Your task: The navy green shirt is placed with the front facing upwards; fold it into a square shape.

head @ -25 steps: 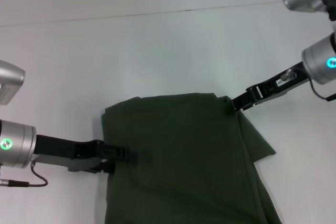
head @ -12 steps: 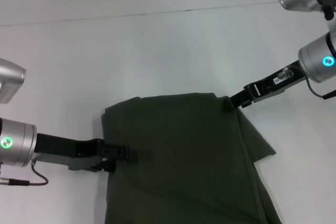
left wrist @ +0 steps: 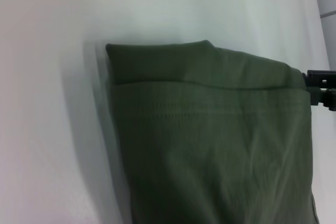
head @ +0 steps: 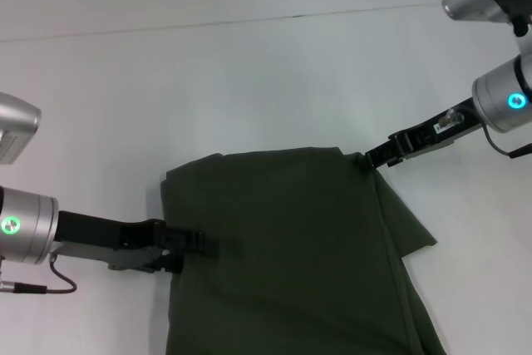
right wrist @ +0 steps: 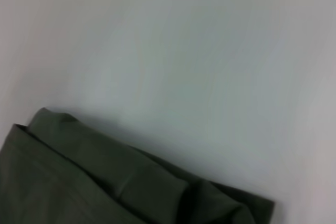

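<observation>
Gripping shirt [head: 299, 247] edges: left claw [head: 195, 245], right claw [head: 366, 161]; bare table [head: 249, 89] beyond.

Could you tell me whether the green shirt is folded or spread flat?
Folded: the navy green shirt shows doubled layers along its far edge and plain fabric on top.
</observation>
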Robot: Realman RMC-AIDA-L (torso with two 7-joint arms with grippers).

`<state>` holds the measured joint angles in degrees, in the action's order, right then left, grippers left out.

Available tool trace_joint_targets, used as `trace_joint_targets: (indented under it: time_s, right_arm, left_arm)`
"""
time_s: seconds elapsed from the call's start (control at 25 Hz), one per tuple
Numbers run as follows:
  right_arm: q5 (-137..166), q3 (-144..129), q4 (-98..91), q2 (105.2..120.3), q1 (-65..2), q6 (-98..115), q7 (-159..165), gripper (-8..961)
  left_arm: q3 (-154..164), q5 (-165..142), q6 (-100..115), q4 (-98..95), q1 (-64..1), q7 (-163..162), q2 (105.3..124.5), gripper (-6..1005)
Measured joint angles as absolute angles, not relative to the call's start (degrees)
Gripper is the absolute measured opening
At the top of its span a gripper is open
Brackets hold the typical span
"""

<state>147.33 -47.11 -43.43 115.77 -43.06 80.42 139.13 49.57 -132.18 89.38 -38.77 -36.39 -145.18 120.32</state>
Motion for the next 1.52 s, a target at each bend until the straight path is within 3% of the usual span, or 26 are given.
trace_joint_targets:
  time_s: [0.92,1.12,1.36,1.52]
  right_arm:
    - [147.5,-49.6,-39.4,116.54,-44.7,78.0,139.2,626]
    - [147.4,-49.7,-39.6,116.54,-44.6,78.2,139.7,534]
    - [147.3,-49.6,-39.7,116.54,-44.8,78.6,139.8,275]
    - [147.1,-49.8,-39.8,116.54,-45.0,79.1,139.8,166]
  left_arm:
    - [49.6,-132.2,89.5,-38.8,-36.5,-145.2,120.42,843]
    - [49.6,-132.2,89.6,-38.8,-36.6,-145.2,120.48,843]
    - [49.6,-132.2,90.1,-38.8,-36.6,-145.2,120.54,842]
    - [49.6,-132.2,90.0,-38.9,-36.7,-145.2,120.61,842]
